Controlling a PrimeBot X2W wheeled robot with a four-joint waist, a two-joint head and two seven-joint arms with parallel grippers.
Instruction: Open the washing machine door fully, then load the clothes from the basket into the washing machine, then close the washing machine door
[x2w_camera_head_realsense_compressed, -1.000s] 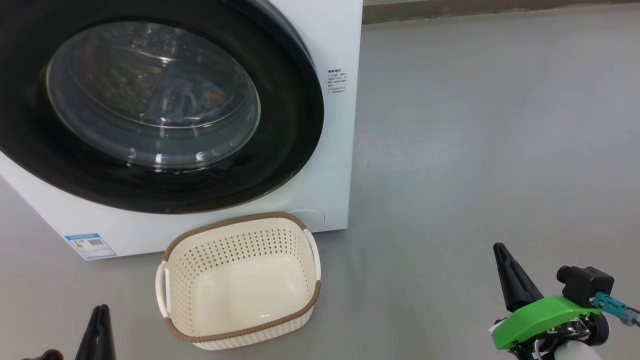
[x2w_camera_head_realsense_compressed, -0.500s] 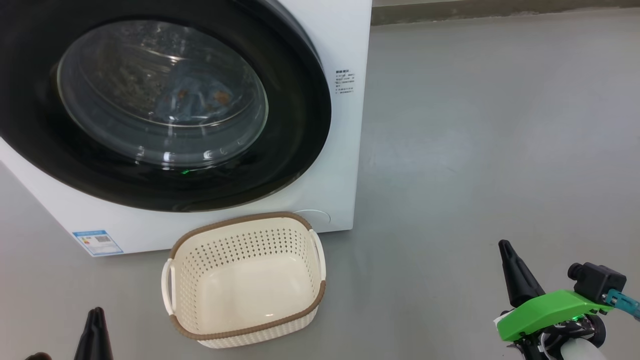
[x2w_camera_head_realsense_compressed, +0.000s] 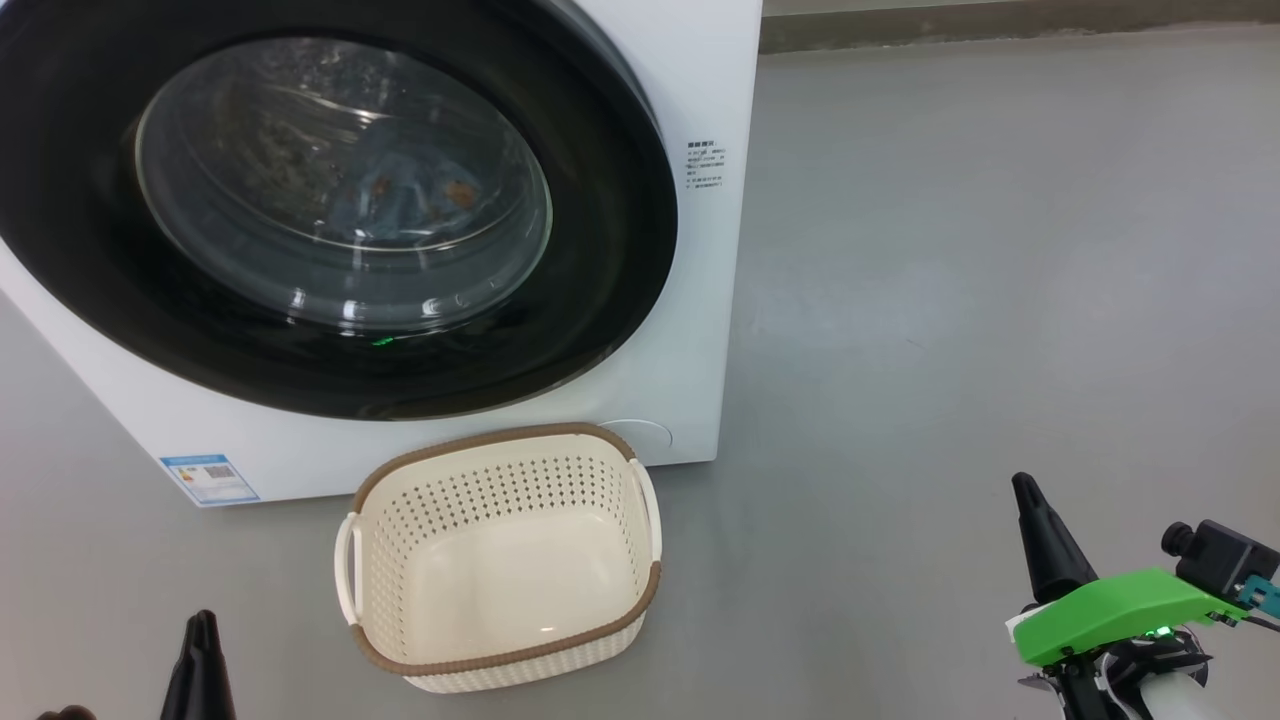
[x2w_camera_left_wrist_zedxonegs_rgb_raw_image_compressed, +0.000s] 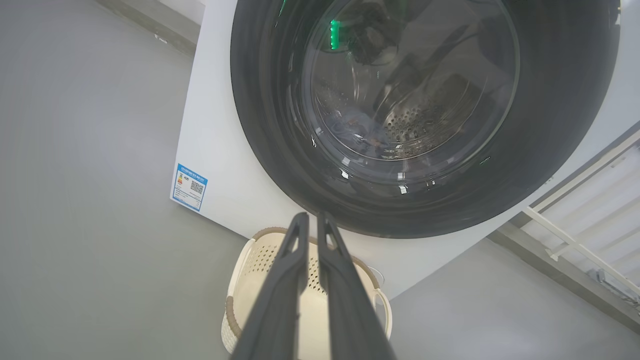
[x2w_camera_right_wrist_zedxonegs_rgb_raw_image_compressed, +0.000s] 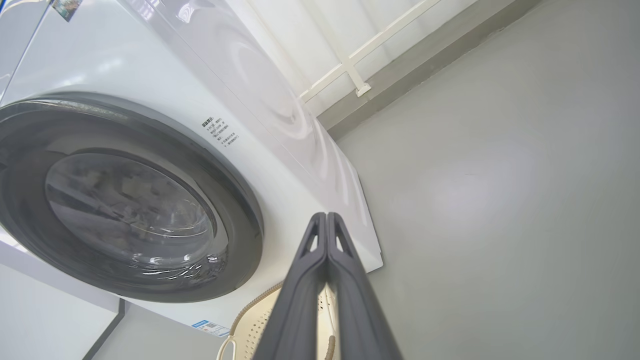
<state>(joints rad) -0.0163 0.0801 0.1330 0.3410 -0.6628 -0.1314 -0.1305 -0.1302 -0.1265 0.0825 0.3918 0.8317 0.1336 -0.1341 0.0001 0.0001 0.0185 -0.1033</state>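
1. The door (x2w_camera_head_realsense_compressed: 610, 260) sits shut against the white washing machine (x2w_camera_head_realsense_compressed: 715, 90). The blue printed clothes (x2w_camera_head_realsense_compressed: 410, 200) show through its glass, inside the drum.
2. The basket (x2w_camera_head_realsense_compressed: 480, 441) stands empty on the grey floor (x2w_camera_head_realsense_compressed: 950, 300), just in front of the machine.
3. Over the last second the whole scene has slid rightward in the head view, so the camera has turned and the machine and basket have not moved.
4. The left claw (x2w_camera_head_realsense_compressed: 203, 625) and right claw (x2w_camera_head_realsense_compressed: 1026, 492) are both closed on nothing, low and well apart from the door.
5. Loading and closing look finished.

The washing machine door (x2w_camera_head_realsense_compressed: 625, 250) is shut, with blue clothes (x2w_camera_head_realsense_compressed: 410, 200) behind its glass. The basket (x2w_camera_head_realsense_compressed: 500, 441) stands on the floor (x2w_camera_head_realsense_compressed: 950, 300) just before the washing machine (x2w_camera_head_realsense_compressed: 700, 80), below its front edge.
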